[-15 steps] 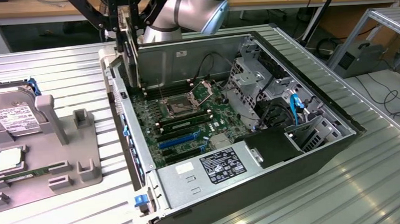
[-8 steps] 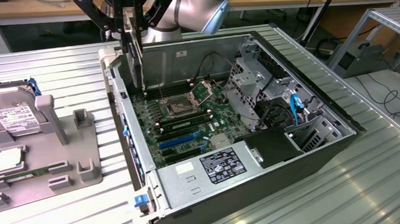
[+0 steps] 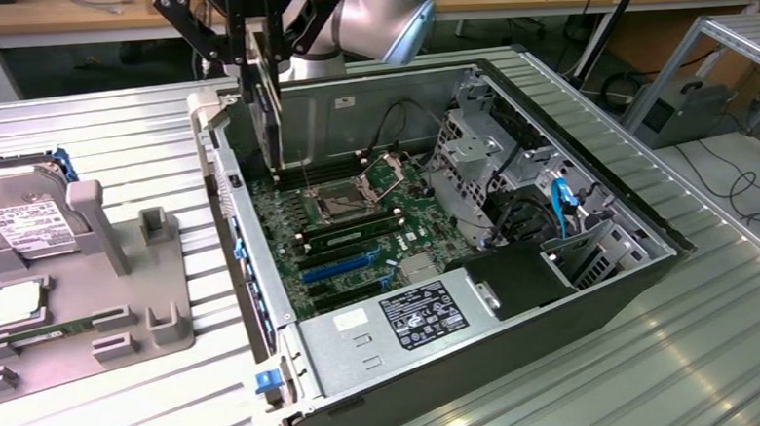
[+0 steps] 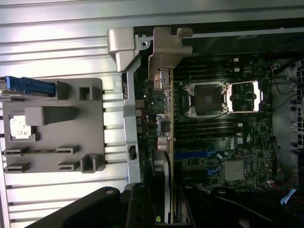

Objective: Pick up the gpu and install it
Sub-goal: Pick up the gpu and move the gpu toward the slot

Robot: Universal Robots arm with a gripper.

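Hand (image 3: 252, 54), pointing straight down from the arm (image 3: 377, 18), pinches the gpu (image 3: 270, 111) on edge over the motherboard (image 3: 355, 236).

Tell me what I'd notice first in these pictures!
First comes the big open computer case in the middle of the metal table, with its green motherboard showing. Over its far end, the robot's end effector holds the gpu on edge above the board. On the exterior view's left sits a grey tray with a hard drive standing in it.
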